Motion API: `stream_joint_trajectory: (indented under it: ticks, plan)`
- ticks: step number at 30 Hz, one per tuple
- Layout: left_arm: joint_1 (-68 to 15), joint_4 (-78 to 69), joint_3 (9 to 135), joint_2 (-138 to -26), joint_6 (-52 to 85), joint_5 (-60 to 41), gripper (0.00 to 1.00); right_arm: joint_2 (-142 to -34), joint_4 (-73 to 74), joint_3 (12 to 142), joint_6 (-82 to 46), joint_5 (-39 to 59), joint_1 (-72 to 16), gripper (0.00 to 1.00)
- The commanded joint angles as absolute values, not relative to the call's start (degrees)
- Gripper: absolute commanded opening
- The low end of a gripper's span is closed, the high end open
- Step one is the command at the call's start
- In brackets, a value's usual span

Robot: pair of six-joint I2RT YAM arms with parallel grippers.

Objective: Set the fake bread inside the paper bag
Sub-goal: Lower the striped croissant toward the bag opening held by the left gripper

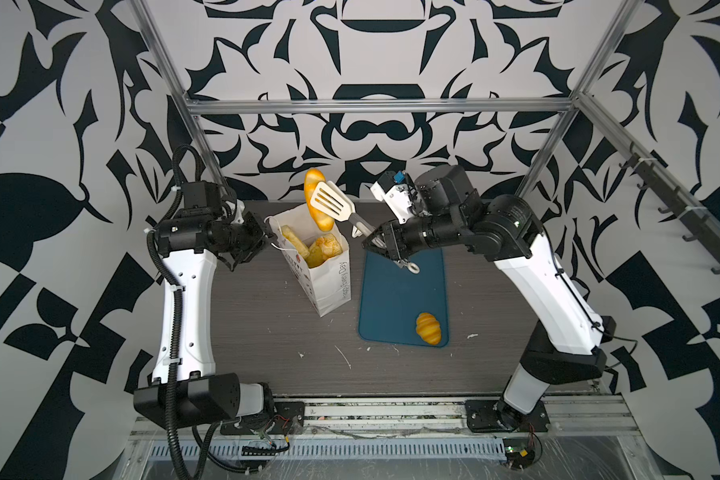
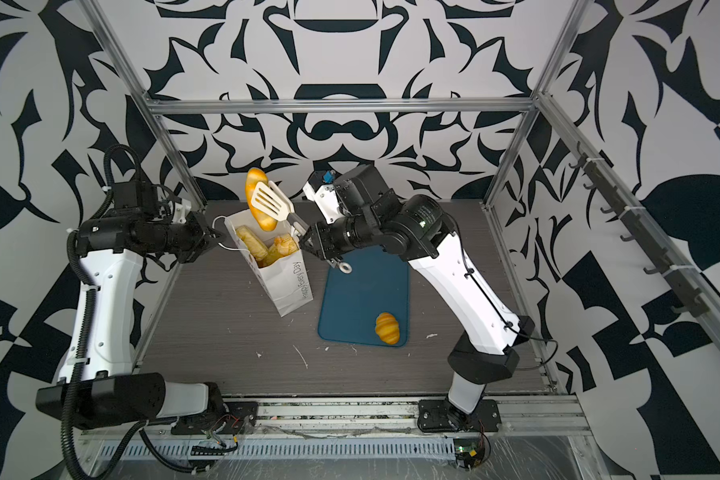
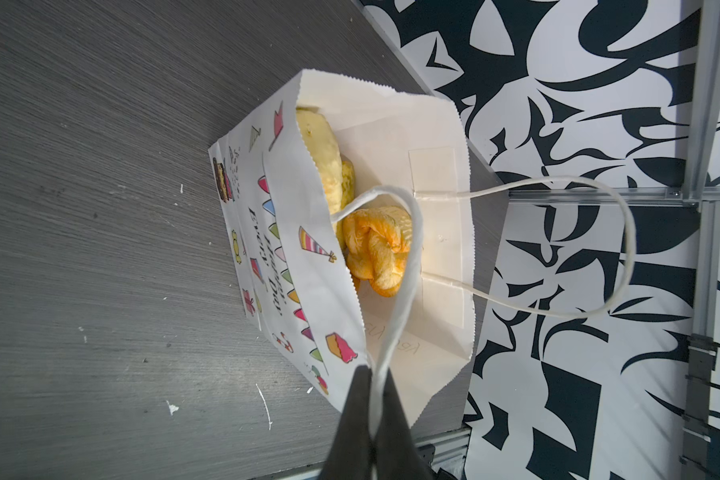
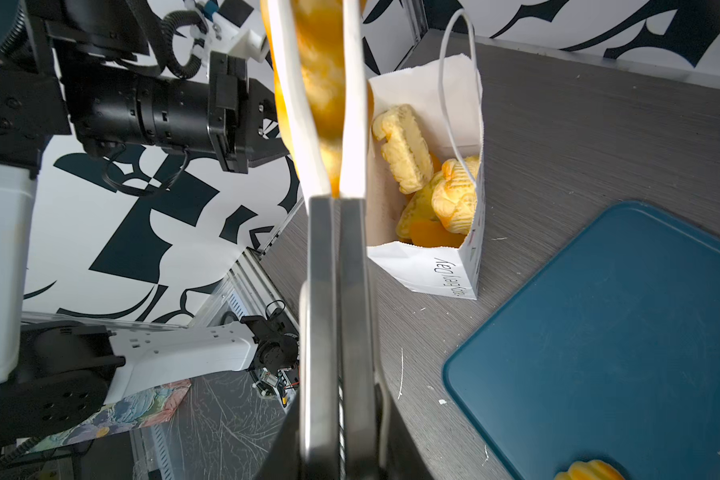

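The left gripper [image 1: 268,240] is pressed together on a thin white cord handle [image 3: 412,249] of the tall white printed paper bag [image 1: 329,286], which is stood on the grey wood-grain table [image 1: 258,332]. The right gripper [image 1: 371,243] is clamped tight on the steel arms of white slotted tongs [image 1: 329,201]. A long glossy golden loaf [image 1: 313,182] is pinched between their blades, just above the bag's open mouth. Several golden pastries [image 1: 325,245] are seen inside the bag, and one golden croissant [image 1: 428,328] is seen on the flat teal tray [image 1: 395,291]. The pinched cord is shown closely only by the left wrist view, and the loaf squeezed between both blades only by the right wrist view
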State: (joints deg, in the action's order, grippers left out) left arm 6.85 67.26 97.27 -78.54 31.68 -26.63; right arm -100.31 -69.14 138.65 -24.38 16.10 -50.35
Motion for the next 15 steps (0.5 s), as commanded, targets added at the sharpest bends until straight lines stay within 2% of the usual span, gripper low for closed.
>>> stream_joint_trajectory:
  ticks: [1, 15]
  plan:
    - [7.1, 69.7, 98.2, -77.7, 31.8, -27.0, 0.0, -100.3, -66.6, 142.2, -23.2, 15.4, -51.1, 0.21]
    - [7.1, 69.8, 98.4, -77.7, 31.7, -27.0, 0.0, -106.5, -66.2, 146.5, -24.3, 15.6, -51.5, 0.21]
